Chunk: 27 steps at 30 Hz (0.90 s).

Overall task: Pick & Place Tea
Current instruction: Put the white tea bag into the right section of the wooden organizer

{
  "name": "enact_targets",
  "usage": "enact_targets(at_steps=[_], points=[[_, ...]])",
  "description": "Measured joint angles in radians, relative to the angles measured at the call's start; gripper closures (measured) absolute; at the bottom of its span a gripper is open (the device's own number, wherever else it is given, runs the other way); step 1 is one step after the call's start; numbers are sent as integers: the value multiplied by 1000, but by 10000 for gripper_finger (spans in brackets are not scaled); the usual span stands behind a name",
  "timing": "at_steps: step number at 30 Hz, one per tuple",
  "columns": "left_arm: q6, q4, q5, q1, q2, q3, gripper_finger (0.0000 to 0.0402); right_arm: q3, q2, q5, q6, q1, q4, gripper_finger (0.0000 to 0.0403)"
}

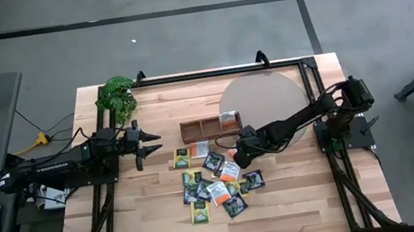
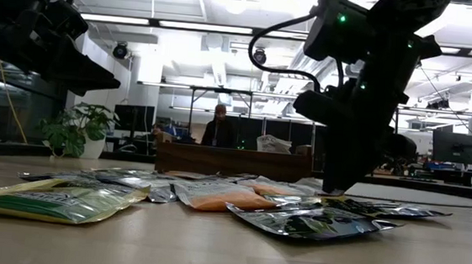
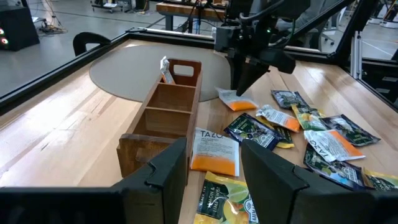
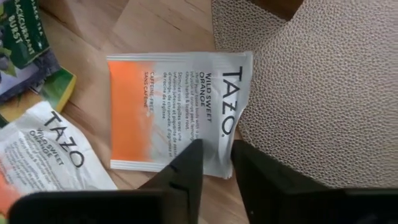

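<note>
The butcher-block table (image 1: 286, 203) carries a round tan textured mat (image 1: 270, 94) at its far right, with the brown wooden three-compartment tray (image 1: 207, 126) lying partly on the mat's left edge. A leafy green plant (image 1: 118, 96) stands at the table's far left corner.

The left arm (image 1: 58, 164) reaches in level from the left side, and the left gripper (image 1: 148, 142) hovers above the wood just left of the tray, its fingers spread with nothing between them. The right arm (image 1: 306, 118) stretches from the right edge across the mat and bends down, so the right gripper (image 1: 238, 157) points at the table near the mat's front-left rim. In the right wrist view its two fingertips (image 4: 186, 165) are narrowly parted at one edge of an orange-white sachet (image 4: 180, 112); whether they are pinching it I cannot tell.

That sachet lies flat, one side on the mat, the rest on the wood. It reads "TAZO", "WILD SWEET ORANGE" and "CAFFEINE-FREE". A second orange-white sachet (image 4: 53, 158) beside it bears the same TAZO name.

The tray's end compartment nearest the mat holds one upright orange-white sachet (image 1: 228, 117); the other two show none.

The remaining tea sachets (image 1: 214, 187) lie in a loose overlapping spread in front of the tray.
</note>
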Motion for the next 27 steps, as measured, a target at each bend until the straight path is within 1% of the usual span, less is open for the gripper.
enact_targets(at_steps=[6, 7, 13, 20, 24, 27], points=[[0, 0, 0, 0, 0, 0, 252, -2, 1, 12, -22, -1, 4, 389], [0, 0, 0, 0, 0, 0, 252, -2, 2, 13, -27, -2, 9, 395], [0, 0, 0, 0, 0, 0, 252, -3, -4, 16, -43, -2, 16, 398], [0, 0, 0, 0, 0, 0, 252, -10, -70, -3, -92, 12, 29, 401], [0, 0, 0, 0, 0, 0, 252, -8, -102, -36, -145, 33, 106, 402], [0, 0, 0, 0, 0, 0, 252, -7, -106, -38, -217, 51, 165, 402]])
